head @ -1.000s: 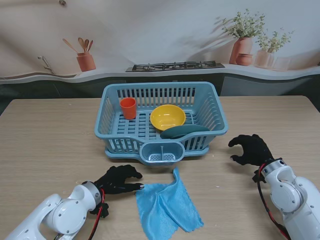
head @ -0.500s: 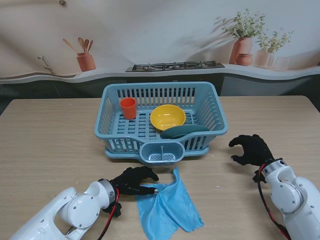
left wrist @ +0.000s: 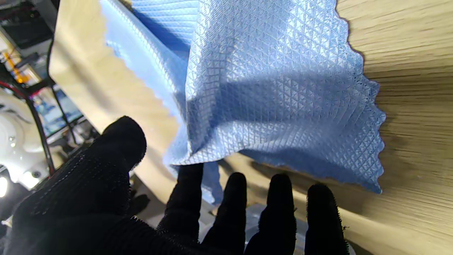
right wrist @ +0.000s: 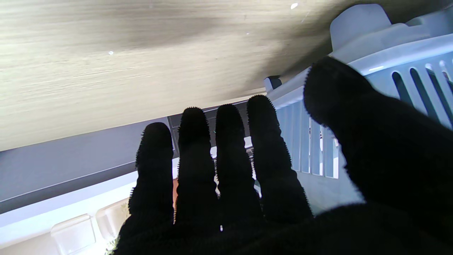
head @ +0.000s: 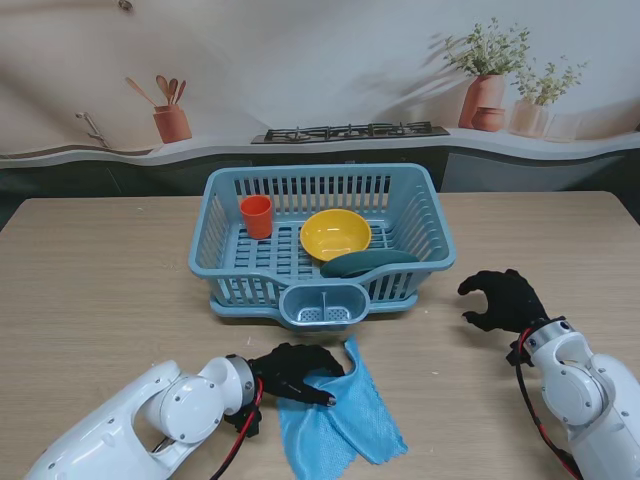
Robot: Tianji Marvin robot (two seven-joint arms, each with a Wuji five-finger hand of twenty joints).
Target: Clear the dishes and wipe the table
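A: So the left robot hand [head: 295, 368] is sitting right over the far-left part of the cloth [head: 340, 415], fingers [left wrist: 233, 209] spread and not pinched on anything yet. In the wrist view the fabric is bunching up just past the fingertips, so I'd call it open, touching at most.

B: And the right robot hand [head: 500, 298]?

A: Hovering off to the right of the rack [head: 430, 215], fingers curled loosely, holding nothing. The cloth is lying on the table [head: 100, 270] just in front of the rack, folded over itself with a corner sticking up.

B: Dishes looking done?

A: Seems so: cup [head: 256, 216], bowl [head: 335, 234] and a dark plate [head: 368, 263] are all sitting in the rack. Wiping is what's left, I'd guess.

B: How's that cloth going to behave?

A: Light, floppy, waffle-textured, so probably grippy but it's going to crumple and slide. I'd be pinching the raised fold, or pressing flat with the palm, not chasing a thin edge.
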